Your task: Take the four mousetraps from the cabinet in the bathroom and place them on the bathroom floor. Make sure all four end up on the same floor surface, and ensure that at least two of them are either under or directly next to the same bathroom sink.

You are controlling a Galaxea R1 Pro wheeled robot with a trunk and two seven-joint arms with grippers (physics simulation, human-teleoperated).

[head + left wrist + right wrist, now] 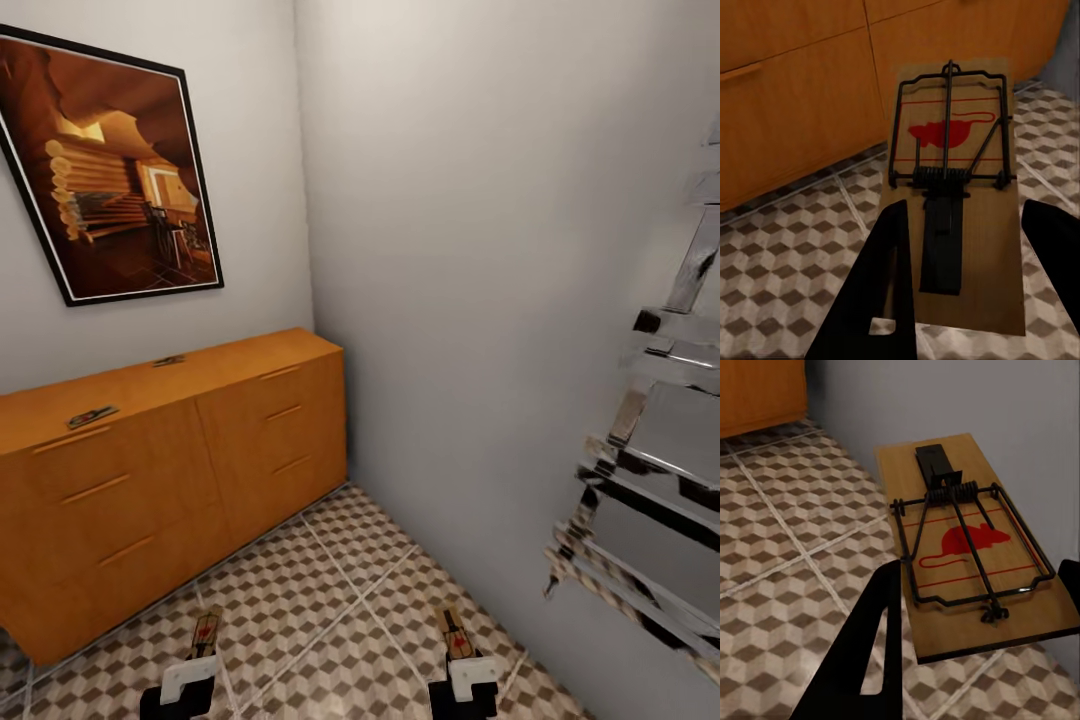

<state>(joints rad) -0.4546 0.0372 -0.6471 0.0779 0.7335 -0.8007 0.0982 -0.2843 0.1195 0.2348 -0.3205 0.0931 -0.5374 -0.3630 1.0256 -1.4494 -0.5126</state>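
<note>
Each tool is clamped on one mousetrap: left tool (196,668) holds the left mousetrap (952,187), right tool (465,672) the right mousetrap (971,547), long axes pointing forward above the bathroom floor (330,610). Two more mousetraps (92,416) lie on the cabinet (180,470), ahead-left, nearer the left arm.

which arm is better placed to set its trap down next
Neither clearly: left pincer and right pincer each grip a mousetrap, level over the bathroom floor.

We see each hand, left hand (203,640) and right hand (457,640), with a white block-shaped housing on a black wrist. Our fingers (881,292) are flat, matte black and tapered, one pierced by a small slot near its base.
</note>
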